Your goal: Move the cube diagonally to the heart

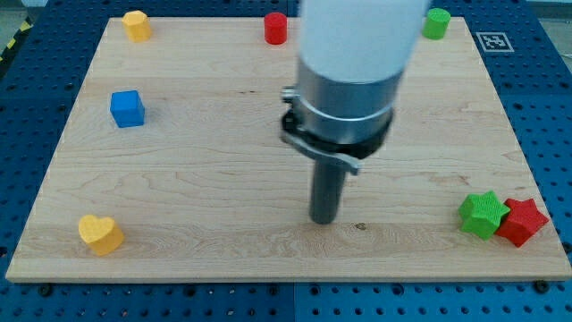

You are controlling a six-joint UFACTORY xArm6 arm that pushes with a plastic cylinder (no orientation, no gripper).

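A blue cube [127, 108] sits near the board's left edge, in the upper half. A yellow heart [100, 233] lies at the bottom left corner, below the cube and slightly to its left. My tip [323, 218] rests on the board a little right of centre, in the lower half, far to the right of both the cube and the heart and touching no block.
The wooden board [223, 179] lies on a blue pegboard table. A yellow block [136, 25] is at the top left, a red cylinder [275, 28] at the top centre, a green cylinder [436, 23] at the top right. A green star [483, 214] touches a red star [523, 222] at the bottom right.
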